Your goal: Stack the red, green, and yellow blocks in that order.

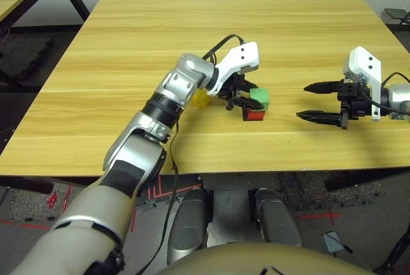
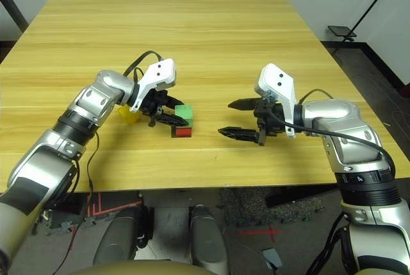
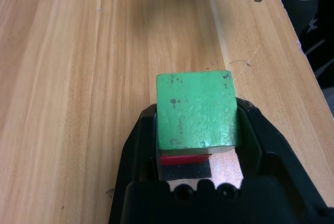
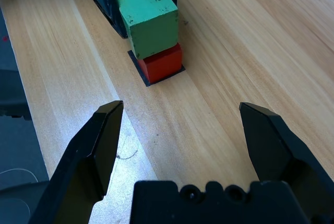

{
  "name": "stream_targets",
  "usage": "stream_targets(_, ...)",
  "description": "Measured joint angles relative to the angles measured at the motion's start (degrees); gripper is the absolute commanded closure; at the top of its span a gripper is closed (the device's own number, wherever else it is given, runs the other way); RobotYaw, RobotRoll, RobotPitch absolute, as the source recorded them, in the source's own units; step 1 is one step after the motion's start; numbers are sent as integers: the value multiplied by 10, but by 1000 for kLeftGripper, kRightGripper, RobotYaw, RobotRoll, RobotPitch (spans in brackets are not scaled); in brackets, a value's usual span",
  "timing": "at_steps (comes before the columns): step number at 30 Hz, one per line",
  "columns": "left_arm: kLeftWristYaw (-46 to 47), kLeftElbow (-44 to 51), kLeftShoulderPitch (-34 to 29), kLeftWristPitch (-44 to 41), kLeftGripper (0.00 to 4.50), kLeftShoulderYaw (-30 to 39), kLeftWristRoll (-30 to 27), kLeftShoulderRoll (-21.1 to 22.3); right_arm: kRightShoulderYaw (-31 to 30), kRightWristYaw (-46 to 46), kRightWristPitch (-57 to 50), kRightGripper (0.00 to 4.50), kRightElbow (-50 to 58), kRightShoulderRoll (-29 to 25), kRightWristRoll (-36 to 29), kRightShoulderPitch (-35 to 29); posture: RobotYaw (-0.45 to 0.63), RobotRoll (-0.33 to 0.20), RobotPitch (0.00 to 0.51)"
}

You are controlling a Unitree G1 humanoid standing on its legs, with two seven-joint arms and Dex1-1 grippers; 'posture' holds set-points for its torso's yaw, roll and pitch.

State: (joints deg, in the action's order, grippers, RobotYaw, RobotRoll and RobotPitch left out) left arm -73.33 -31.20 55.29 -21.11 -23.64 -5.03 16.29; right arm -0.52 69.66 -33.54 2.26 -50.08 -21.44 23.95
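Wooden counter (image 1: 269,25) carries your stack near its front edge: the green block (image 4: 147,19) sits on the red block (image 4: 162,62), which rests on a black patch (image 4: 147,81), and your left tool (image 1: 246,100) is clamped on green. Your right tool (image 2: 242,120) hangs wide and empty at 3 o'clock of the stack, the yellow block (image 2: 128,115) at 9 o'clock. You seem to be finishing green's placement; next, release it squarely, then fetch yellow.
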Motion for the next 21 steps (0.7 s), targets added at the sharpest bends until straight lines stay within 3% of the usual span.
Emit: stream_targets(21, 5, -13, -1, 15, 2427, 0, 10, -7, 0, -11, -13, 0, 7, 0, -1, -2, -5, -57, 99)
